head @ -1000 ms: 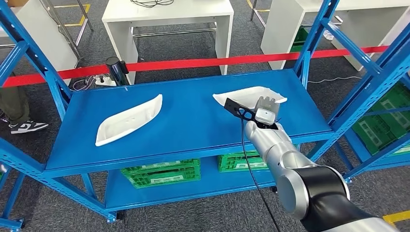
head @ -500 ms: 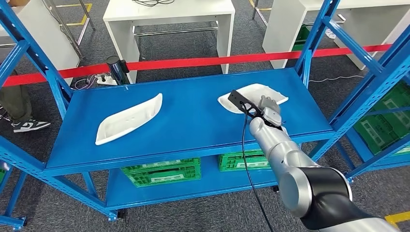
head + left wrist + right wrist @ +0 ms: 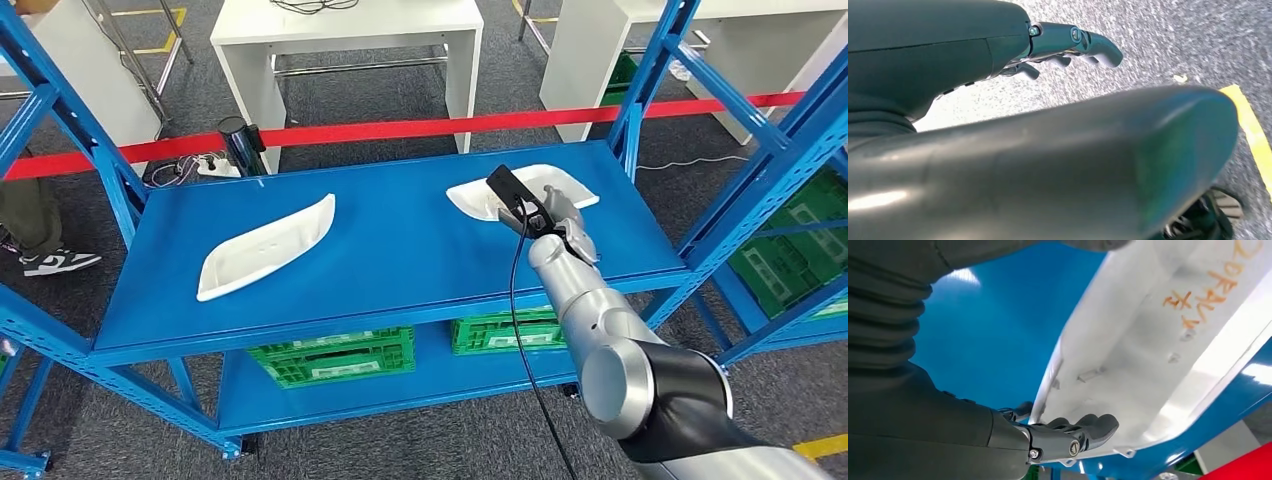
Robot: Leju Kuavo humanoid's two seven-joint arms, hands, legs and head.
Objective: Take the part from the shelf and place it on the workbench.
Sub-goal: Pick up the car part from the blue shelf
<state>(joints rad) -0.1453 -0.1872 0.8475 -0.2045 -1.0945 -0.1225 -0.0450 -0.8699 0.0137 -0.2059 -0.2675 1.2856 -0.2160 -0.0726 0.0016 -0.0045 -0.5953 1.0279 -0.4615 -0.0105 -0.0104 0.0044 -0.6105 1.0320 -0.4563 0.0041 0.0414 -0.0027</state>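
Right now the robot's right hand reaches over the back right area of the blue metal shelf, at the nearer end of a white moulded plastic part shaped like a long shallow shell, which lies flat on the shelf top. From the right wrist view the dark fingers reach over the thin rim of that part, across its inner face, close against it, but I cannot tell whether they touch it or grip it, and I would not call the part held.

What could go wrong, to my eye: the rim is thin and the shell smooth, so fingers closing on the edge alone may slip off, or push the part along the slick blue surface toward the back edge instead of taking it. A lift from one end would likely tip the long shell and let it swing or drop.

A second white moulded part of like shape lies well apart on the left side of the shelf. The left hand hangs over grey carpet, its fingers loosely bent with nothing in them. A white workbench stands beyond a red tape barrier.
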